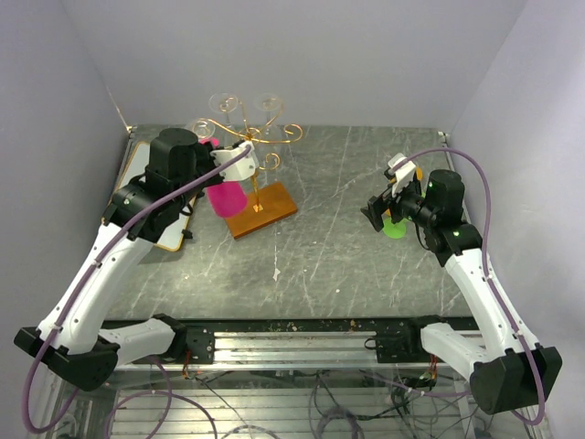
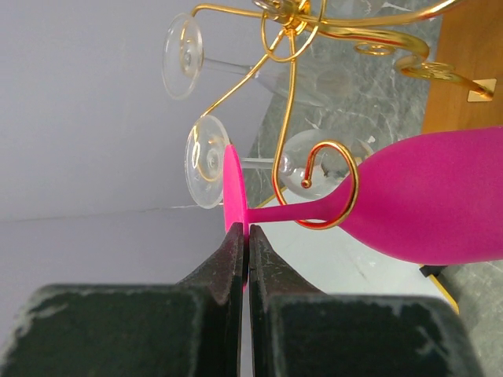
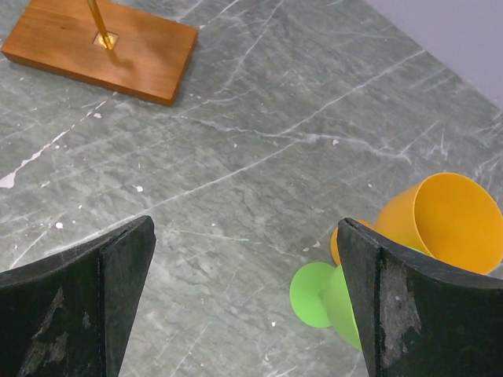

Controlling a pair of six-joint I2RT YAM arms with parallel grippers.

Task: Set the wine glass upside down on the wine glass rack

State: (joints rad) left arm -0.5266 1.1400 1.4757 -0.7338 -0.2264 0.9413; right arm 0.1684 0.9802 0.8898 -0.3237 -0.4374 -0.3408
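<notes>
Spreading beneath both arms, the grey marbled surface (image 1: 366, 238) is seen carrying the wine glass rack (image 1: 260, 210) just ahead of the left tool (image 2: 245, 236). The pink wine glass (image 2: 440, 196) is pinched by its foot in that tool's closed jaws, its stem lying inside a gold scroll arm. The right tool (image 3: 244, 298) is spread wide and empty, with an orange cup (image 3: 456, 216) and a green cup (image 3: 322, 294) beside one finger.

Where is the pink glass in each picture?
Top view: the pink glass is left of the middle, beside the gold rack.
Left wrist: it fills the right side, its foot pinched by the left gripper.
Right wrist: not in it.
Shared landmark: the rack's wooden base, seen in all three views.
</notes>
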